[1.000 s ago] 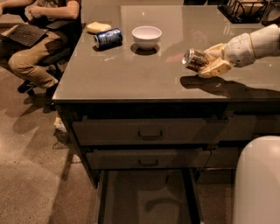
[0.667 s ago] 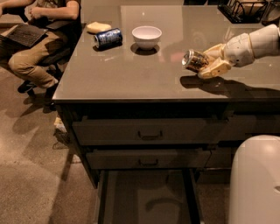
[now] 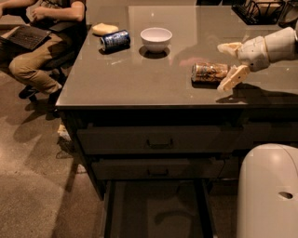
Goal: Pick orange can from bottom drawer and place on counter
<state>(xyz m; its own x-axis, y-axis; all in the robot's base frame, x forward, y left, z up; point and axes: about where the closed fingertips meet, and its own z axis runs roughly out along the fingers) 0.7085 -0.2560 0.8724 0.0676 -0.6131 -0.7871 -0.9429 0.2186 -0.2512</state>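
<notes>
The orange can (image 3: 209, 72) lies on its side on the counter (image 3: 139, 79), right of the middle, its silver end toward the left. My gripper (image 3: 230, 63) is at the can's right end, open, with one finger (image 3: 229, 47) behind the can and the other finger (image 3: 233, 77) in front of it. The fingers stand apart from the can's sides. The bottom drawer (image 3: 156, 211) is pulled out below the two handled drawers, and its dark interior holds nothing visible.
A white bowl (image 3: 156, 38), a blue can (image 3: 115, 40) on its side and a pale flat object (image 3: 104, 29) sit at the counter's back left. A seated person (image 3: 42, 42) with a laptop is at left. A wire basket (image 3: 260, 9) stands back right. A white robot body (image 3: 267, 190) fills the lower right.
The can has gone from held in my gripper to lying on the counter. The fingers have opened.
</notes>
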